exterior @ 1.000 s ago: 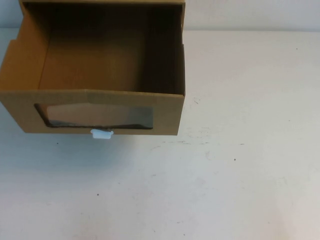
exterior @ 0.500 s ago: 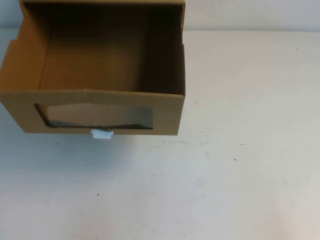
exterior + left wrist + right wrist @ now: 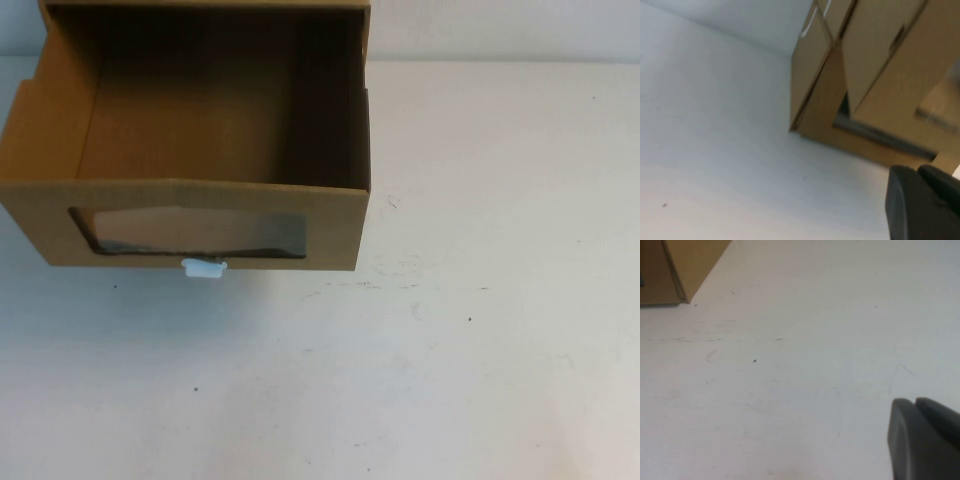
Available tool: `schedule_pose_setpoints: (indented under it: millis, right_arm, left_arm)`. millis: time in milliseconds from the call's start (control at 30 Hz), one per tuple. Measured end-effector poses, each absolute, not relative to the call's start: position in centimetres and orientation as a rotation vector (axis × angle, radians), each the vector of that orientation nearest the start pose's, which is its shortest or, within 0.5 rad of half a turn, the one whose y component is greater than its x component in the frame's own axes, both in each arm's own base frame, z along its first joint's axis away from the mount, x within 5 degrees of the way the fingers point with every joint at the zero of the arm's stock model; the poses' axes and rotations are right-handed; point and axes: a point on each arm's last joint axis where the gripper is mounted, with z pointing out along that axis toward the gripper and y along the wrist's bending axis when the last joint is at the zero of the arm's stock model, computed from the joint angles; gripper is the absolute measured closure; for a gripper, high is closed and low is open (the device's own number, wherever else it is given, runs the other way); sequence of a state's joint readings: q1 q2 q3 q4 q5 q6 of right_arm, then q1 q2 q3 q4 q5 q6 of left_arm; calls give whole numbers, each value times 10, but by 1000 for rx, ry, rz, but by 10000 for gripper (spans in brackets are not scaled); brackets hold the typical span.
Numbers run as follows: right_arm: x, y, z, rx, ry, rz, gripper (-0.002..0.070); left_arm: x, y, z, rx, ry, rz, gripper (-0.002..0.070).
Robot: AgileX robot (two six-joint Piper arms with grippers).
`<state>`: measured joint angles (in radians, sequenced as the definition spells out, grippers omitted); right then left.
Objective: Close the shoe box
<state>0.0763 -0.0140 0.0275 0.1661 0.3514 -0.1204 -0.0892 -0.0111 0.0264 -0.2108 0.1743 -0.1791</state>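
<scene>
Looking down on a brown cardboard shoe box (image 3: 200, 215) at the far left of the white table (image 3: 480, 350), with drawer (image 3: 190, 120) pulled well out of its sleeve toward the robot and nothing inside.

Probably light and hollow, thin-walled, apt to flex or skid across the smooth top if pushed off-centre. Best not pinched at all: better pressed flat against the front panel (image 3: 330, 235), on the cardboard beside or under the clear window (image 3: 190, 232), never on the plastic film, likely to buckle. Small white pull tab (image 3: 203, 267) just below the window, good for drawing out but too flimsy for pushing. Worth bracing the sleeve, or pushing slowly and square, lest the whole box slide back.

Neither arm in the high view. Left gripper (image 3: 920, 200) low near the table, close by the box's left front corner, not touching; apart or together, cannot tell. Right gripper (image 3: 920, 437) over bare table, well off from the box's right front corner; likewise cannot tell.

Against the earlier high views: no difference found. Same box position, same drawer extension, same tab, no arm entering.
</scene>
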Motion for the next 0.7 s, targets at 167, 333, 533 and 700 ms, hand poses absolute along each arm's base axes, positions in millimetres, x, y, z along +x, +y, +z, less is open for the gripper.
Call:
schedule_pose_setpoints:
  millis: [167,333,533,700]
  right_arm:
    - [52,9,173,-77,1844,131,687]
    - [52,9,173,-77,1844,131,687]
    - [52,9,173,-77,1844,131,687]
    - [52,9,173,-77,1844,131,687]
  left_arm:
    - [56,-7,197,-298,1584,-465,677]
    - [53,-11,243,-258,1655,-470,677]
    - [81,-18,339,-87,1811,-361,677]
    - [143,-26,404,111,1908,-257,677]
